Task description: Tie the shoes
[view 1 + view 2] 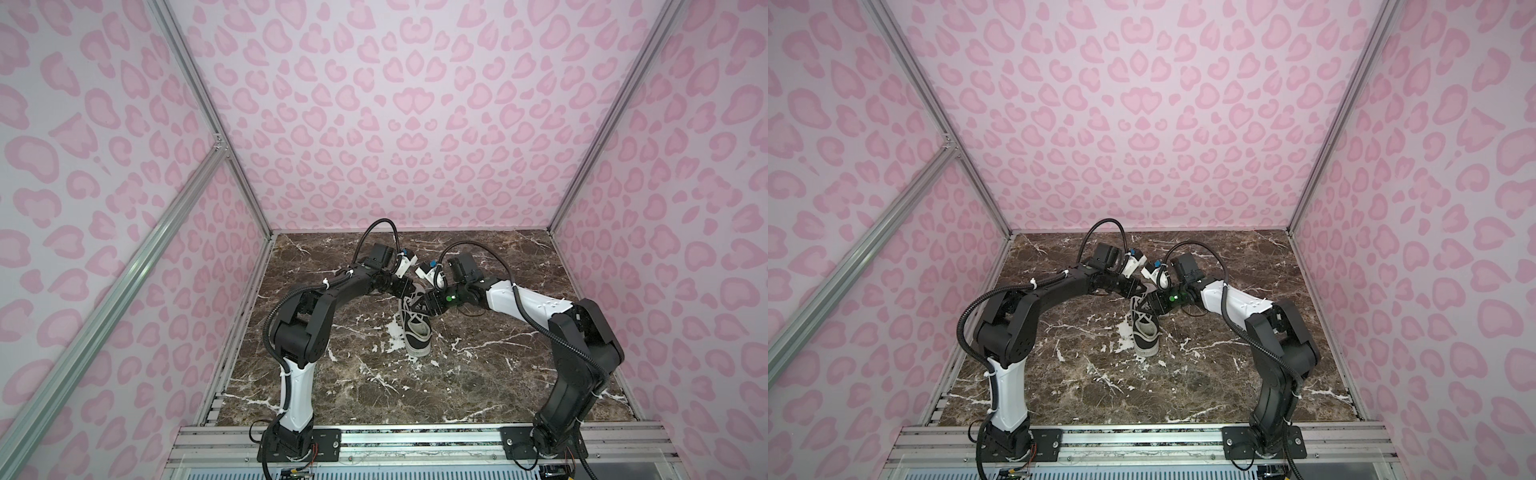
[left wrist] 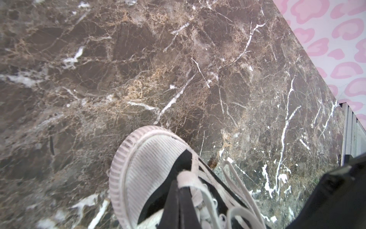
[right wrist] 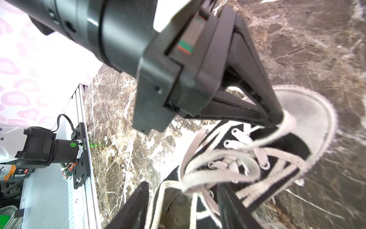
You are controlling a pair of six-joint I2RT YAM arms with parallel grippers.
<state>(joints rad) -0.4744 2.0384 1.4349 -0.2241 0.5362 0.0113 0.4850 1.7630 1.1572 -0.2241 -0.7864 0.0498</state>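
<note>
Black sneaker (image 1: 417, 334) mid-table, laces (image 3: 217, 175) untied, both arms over it.
Heel on the near side of the marble table (image 1: 365, 386), toe toward the back wall (image 1: 415, 124). Right gripper (image 3: 184, 206): fingers apart, straddling the collar, a lace loop loose between them. Beyond it, left gripper (image 3: 278, 119): fingertips pinched together on one lace strand, above the eyelets.
</note>
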